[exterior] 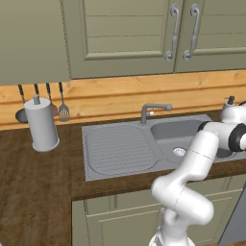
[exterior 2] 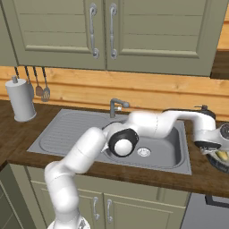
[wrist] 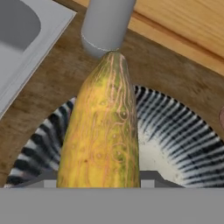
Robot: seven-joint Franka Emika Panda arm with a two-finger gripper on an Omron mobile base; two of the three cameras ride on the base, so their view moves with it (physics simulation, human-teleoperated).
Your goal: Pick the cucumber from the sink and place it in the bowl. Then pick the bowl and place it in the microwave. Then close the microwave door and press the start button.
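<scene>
Hand view looks down along the cucumber (wrist: 101,127), which fills the middle from six o'clock up to twelve o'clock, its tip pointing at a grey cylinder (wrist: 106,24) standing on the counter (wrist: 43,100). The vegetable hangs lengthwise from the hand, and beneath it lies the bowl (wrist: 175,131), its striped wall fanning out from nine o'clock round to three o'clock. That line-up seems deliberate: the cucumber is held over the bowl's mouth so a release would drop it inside, not onto the wood. The fingers themselves show as grey blocks along the bottom edge; they are pinching the cucumber's near end.

Right base view shows the arm stretched across the sink (exterior 2: 58,134) with the gripper (exterior 2: 214,150) at three o'clock, over the bowl (exterior 2: 219,164) on the counter beside the basin, and a yellow patch showing under the hand. The sink corner (wrist: 26,48) sits at ten o'clock in the hand view.

My judgement: the first placing is nearly done; lowering a little before letting go would keep the cucumber from bouncing out.
</scene>
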